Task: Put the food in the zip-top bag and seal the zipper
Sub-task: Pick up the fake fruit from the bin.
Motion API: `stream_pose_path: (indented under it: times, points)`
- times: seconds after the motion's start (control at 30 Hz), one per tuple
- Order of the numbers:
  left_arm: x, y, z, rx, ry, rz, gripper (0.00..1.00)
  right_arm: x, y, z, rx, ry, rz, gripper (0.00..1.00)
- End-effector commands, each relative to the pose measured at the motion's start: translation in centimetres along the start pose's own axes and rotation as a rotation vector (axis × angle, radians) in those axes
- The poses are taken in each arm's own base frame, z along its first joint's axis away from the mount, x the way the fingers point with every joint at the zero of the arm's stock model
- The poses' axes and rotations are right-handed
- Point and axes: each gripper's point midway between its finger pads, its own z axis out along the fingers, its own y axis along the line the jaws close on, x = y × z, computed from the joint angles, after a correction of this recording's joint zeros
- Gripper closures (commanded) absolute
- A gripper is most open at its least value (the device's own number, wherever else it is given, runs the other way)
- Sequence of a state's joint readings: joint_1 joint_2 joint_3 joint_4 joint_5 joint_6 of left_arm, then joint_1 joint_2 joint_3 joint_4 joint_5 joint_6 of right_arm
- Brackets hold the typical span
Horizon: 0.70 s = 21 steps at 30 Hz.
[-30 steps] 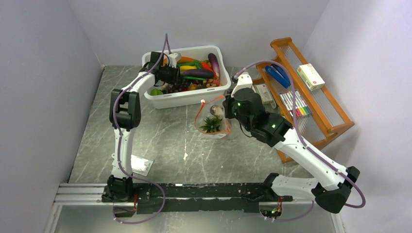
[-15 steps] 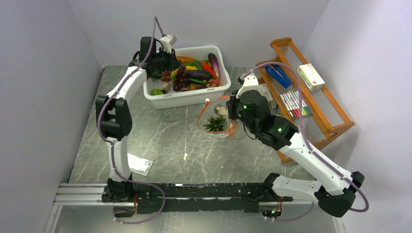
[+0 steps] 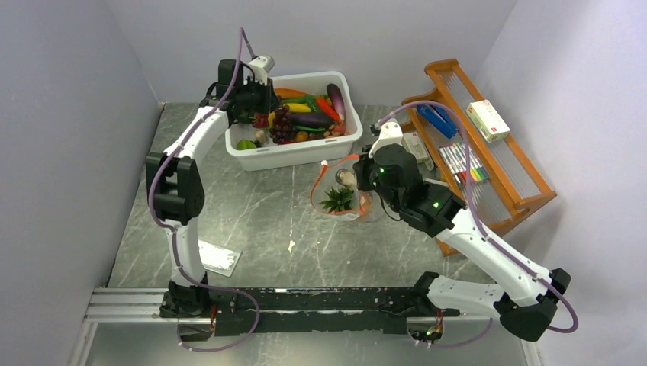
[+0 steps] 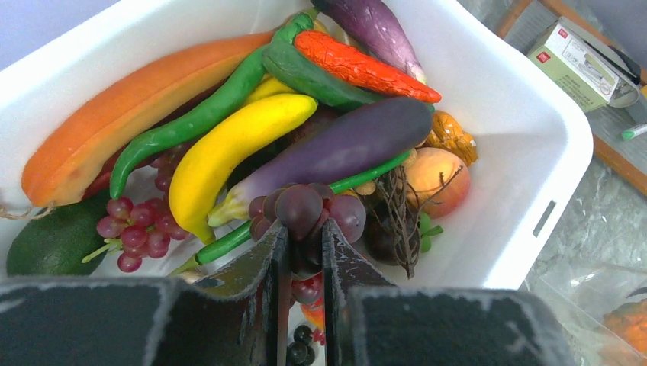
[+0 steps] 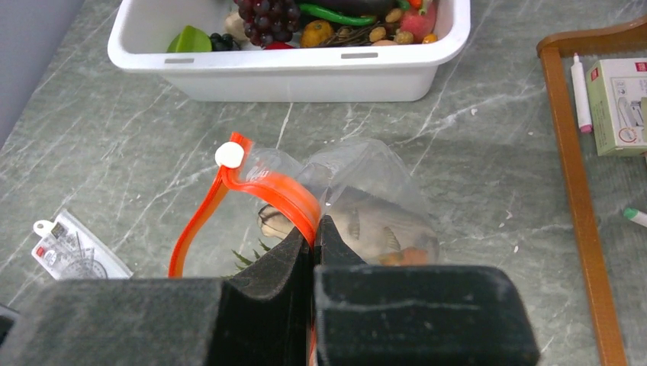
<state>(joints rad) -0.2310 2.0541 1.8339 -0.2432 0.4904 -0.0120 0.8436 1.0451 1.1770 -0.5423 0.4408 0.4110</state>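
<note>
A dark red-purple grape bunch (image 4: 301, 210) is pinched between the fingers of my left gripper (image 4: 304, 232), which is shut on it. The left gripper (image 3: 268, 116) holds it over the white tub (image 3: 305, 156). The clear zip-top bag (image 5: 374, 179) stands on the table just in front of the tub, its mouth held wide. My right gripper (image 5: 314, 225) is shut on the orange-red zipper (image 5: 267, 191) at the rim. A white slider (image 5: 229, 155) sits at the strip's far end. Inside the bag (image 3: 343, 210) lies the pineapple, its green crown (image 3: 336, 200) showing.
The tub (image 4: 526, 145) holds more toy food: a yellow squash (image 4: 229, 149), a purple eggplant (image 4: 343, 149), green pods and a paler grape bunch (image 4: 137, 232). A wooden rack (image 3: 526, 179) with markers and boxes stands at the right. A white card (image 3: 217, 259) lies near the left arm's base.
My left gripper closed on the grape bunch in the tub and rose with it almost straight up. The right gripper kept its hold on the bag's rim, shifting slightly.
</note>
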Motion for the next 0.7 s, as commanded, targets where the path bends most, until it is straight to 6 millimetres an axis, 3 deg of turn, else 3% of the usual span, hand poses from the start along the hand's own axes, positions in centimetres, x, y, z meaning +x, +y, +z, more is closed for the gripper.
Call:
stream_pose_path:
  times: [0.0,0.37,0.67]
  points:
    - [-5.2,-1.9,-2.9,-0.006,-0.116,0.047,0.93,-0.9,0.4,0.1,-0.015,-0.040,0.039,1.00]
    - [-9.8,-3.7,-6.9,-0.020,-0.218,0.070,0.93,-0.5,1.3,1.1,-0.038,-0.031,0.047,1.00]
    - [-12.8,-6.6,-10.6,0.033,-0.299,0.081,0.91,-0.8,1.8,2.4,-0.035,-0.033,0.051,1.00]
